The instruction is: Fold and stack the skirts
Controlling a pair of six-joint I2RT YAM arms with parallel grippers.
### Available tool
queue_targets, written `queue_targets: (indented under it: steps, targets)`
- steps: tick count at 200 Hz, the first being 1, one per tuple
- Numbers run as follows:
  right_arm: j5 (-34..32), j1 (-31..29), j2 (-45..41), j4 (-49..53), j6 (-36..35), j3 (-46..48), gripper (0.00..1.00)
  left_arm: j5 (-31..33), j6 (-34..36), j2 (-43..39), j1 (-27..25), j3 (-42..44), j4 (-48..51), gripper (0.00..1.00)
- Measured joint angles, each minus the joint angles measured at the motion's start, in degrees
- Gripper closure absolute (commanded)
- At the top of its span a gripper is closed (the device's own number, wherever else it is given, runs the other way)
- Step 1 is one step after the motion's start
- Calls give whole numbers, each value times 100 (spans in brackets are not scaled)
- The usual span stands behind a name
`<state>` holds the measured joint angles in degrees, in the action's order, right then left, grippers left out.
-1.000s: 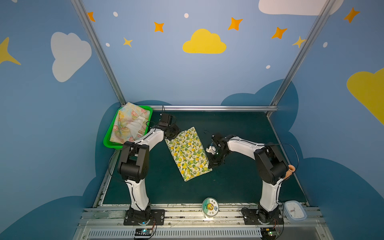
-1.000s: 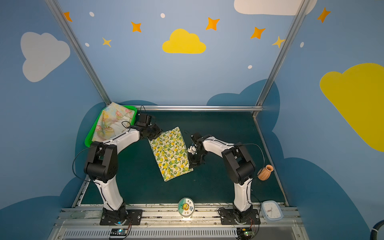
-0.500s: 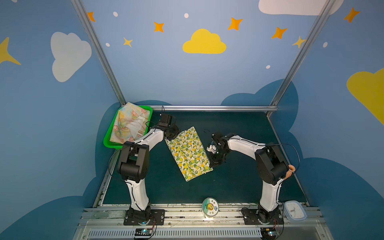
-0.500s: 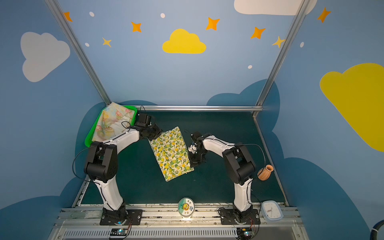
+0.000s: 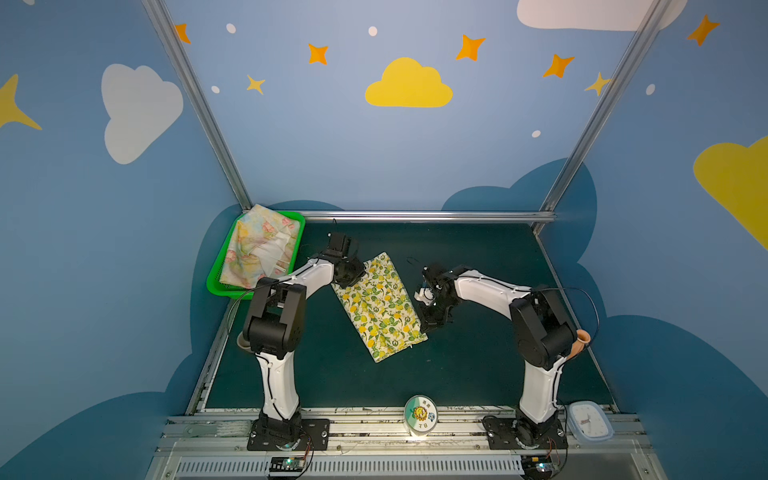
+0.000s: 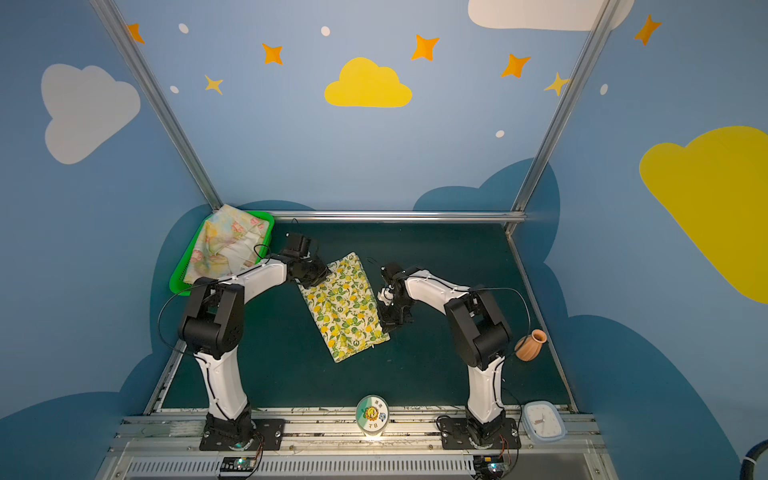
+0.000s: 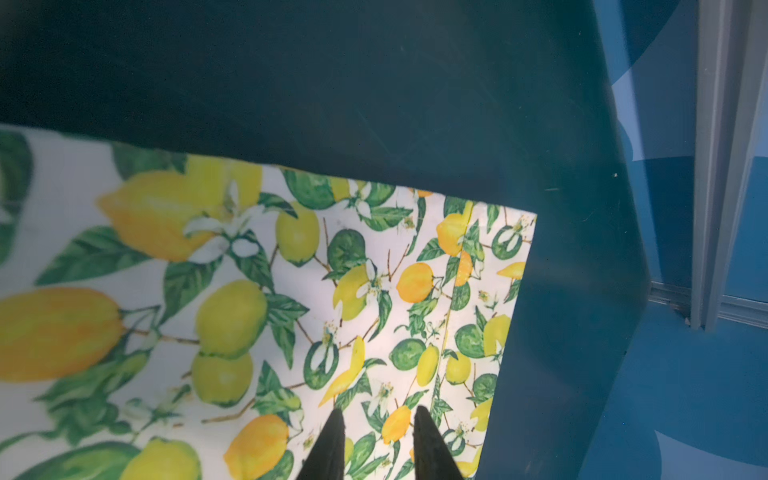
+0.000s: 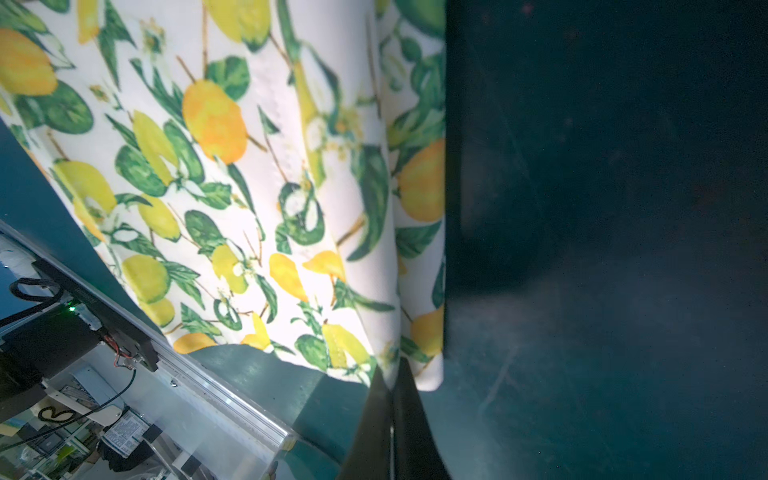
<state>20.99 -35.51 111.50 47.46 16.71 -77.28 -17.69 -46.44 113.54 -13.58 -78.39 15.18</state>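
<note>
Lemons everywhere on both my wrist cams. The lemon skirt (image 5: 380, 305) lies folded flat into a long rectangle, slanted on the dark green worktop (image 5: 478, 257). My left pincer (image 7: 376, 411) is over the skirt's far-left corner. Its fingers are parted with the print showing in the gap, and nothing's gripped as far as I can see. My right pincer (image 8: 392, 386) is at the skirt's right-hand edge, down toward the near corner. It's clenched tight with the tips right against the hem, and I can't tell if any cloth is actually nipped in there. The flower skirt (image 5: 259, 249) is well off to the far left of the lemon one, bundled loosely in the green basket (image 5: 216, 286) and poking past the basket's far rim.
</note>
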Motion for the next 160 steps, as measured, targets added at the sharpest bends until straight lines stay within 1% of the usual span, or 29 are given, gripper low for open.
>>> queue_targets:
  steps: [48,57,65,79,94,116,126,160]
  targets:
    - [-195,0,111,7,2,-127,100,-33,90,118,-20,0,87,71]
    - [-210,0,133,2,4,-140,97,-50,105,129,-20,0,94,71]
    - [-225,0,142,2,15,-140,98,-61,122,133,-20,0,94,71]
    - [-245,0,146,4,26,-140,98,-85,149,136,-20,0,101,71]
    - [-256,0,146,4,44,-140,95,-92,177,136,-20,0,103,71]
    - [-280,0,144,20,85,-140,84,-96,195,136,-20,0,111,71]
    - [-308,0,138,35,116,-140,80,-101,208,136,-20,0,114,71]
    - [-564,-46,-81,197,140,-140,79,-103,264,136,-20,-9,116,71]
